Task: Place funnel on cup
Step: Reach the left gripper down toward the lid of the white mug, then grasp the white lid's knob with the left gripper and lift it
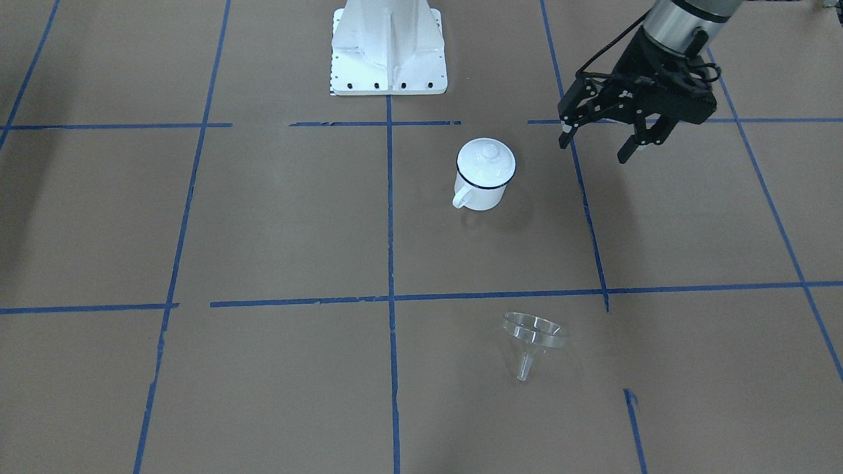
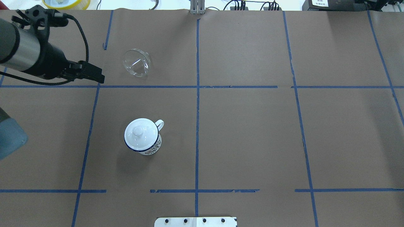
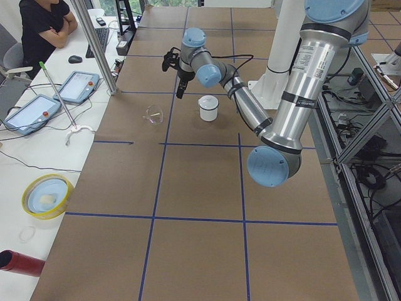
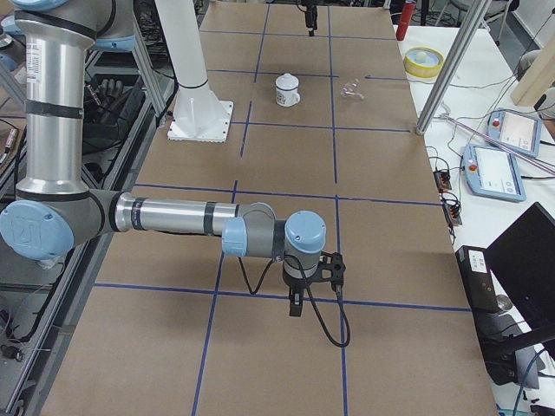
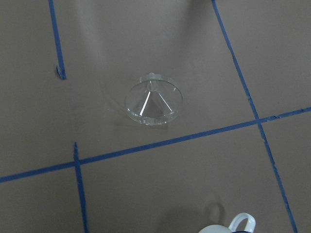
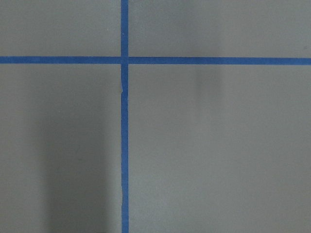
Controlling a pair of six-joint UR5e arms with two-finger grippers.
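Observation:
The clear funnel (image 1: 530, 342) lies on its side on the brown table, also in the overhead view (image 2: 136, 63) and the left wrist view (image 5: 153, 99). The white cup (image 1: 484, 181) with a dark blue rim stands upright nearer the robot base (image 2: 148, 148). A round white knobbed lid (image 1: 487, 160) sits on it. My left gripper (image 1: 595, 149) (image 2: 94, 75) hangs open and empty above the table, to the side of both cup and funnel. My right gripper (image 4: 295, 303) is far from them, low over bare table; it is open.
The white robot base (image 1: 388, 52) stands at the table's robot side. A yellow dish (image 3: 45, 195) and a red cylinder (image 3: 22, 262) lie beside the table on the operators' side. Two teach pendants (image 3: 37, 110) and a person (image 3: 41, 25) are there too.

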